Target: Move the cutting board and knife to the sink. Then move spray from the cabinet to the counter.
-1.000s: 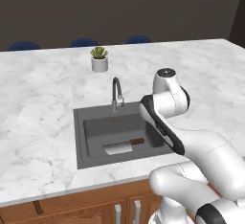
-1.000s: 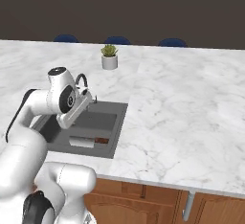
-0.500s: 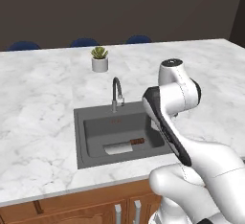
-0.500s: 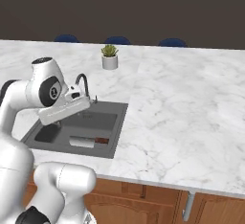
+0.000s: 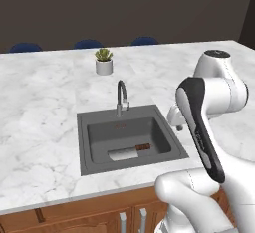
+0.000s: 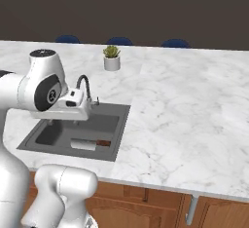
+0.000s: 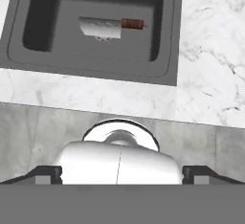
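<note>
A: What is the gripper (image 7: pixel 122 176) doing?

B: It is standing wide open. In the hand view its two dark fingertips (image 7: pixel 48 174) are sitting far apart, and it is not gripping anything.

A: And where is it hanging?

B: It is hanging in the air above the front side of the sink (image 5: pixel 82 142), apart from it, and it is looking down over the front rim into the basin.

A: Is the knife (image 7: pixel 110 27) lying inside the sink?

B: Yes. It is lying flat on the bottom of the basin, closer to the front wall than to the back wall. The broad grey blade and the reddish-brown handle are both showing. In the left base view the handle is pointing toward the right wall of the sink. The gripper is not touching the knife.

A: What is standing around the sink?

B: A dark curved faucet (image 5: pixel 121 95) is rising at the middle of the back rim. The white marble counter (image 5: pixel 40 102) is surrounding the sink on all sides. Well behind the sink, a small green plant in a pale pot (image 5: pixel 103 62) is standing on it. Below the front of the sink, brown wooden fronts (image 5: pixel 74 217) are showing.
</note>
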### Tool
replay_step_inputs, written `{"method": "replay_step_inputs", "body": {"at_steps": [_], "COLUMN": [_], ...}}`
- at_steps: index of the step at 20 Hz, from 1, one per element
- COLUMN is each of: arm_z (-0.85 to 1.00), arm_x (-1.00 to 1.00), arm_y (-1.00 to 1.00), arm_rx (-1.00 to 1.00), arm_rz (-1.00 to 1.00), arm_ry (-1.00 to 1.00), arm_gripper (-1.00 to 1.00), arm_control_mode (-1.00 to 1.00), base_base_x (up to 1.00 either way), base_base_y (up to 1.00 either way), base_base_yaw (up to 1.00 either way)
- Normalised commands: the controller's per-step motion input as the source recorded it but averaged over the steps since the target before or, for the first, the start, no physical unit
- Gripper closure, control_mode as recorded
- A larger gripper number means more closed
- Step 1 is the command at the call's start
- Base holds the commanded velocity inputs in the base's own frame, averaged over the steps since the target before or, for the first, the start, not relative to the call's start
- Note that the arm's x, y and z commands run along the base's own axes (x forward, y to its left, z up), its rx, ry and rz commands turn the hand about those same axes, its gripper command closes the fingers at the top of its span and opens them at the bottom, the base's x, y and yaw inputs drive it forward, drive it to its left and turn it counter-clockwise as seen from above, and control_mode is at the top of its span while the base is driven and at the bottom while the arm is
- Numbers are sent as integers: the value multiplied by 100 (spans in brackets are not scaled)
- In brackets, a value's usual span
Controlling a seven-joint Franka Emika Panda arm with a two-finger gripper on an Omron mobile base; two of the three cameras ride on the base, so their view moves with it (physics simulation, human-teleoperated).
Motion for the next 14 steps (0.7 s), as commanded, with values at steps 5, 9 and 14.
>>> {"method": "replay_step_inputs", "body": {"at_steps": [5,9,14], "arm_z": [73,62,19], "arm_x": [-23,-16,-6], "arm_y": [2,0,0], "arm_rx": [-1,0,0], "arm_rz": [-12,-9,-9], "arm_ry": [-17,-6,0], "arm_gripper": [-100,-100,-100], "arm_control_mode": [-100,-100,-100], "base_base_x": [0,0,0], "base_base_y": [0,0,0], "base_base_yaw": [0,0,0]}}
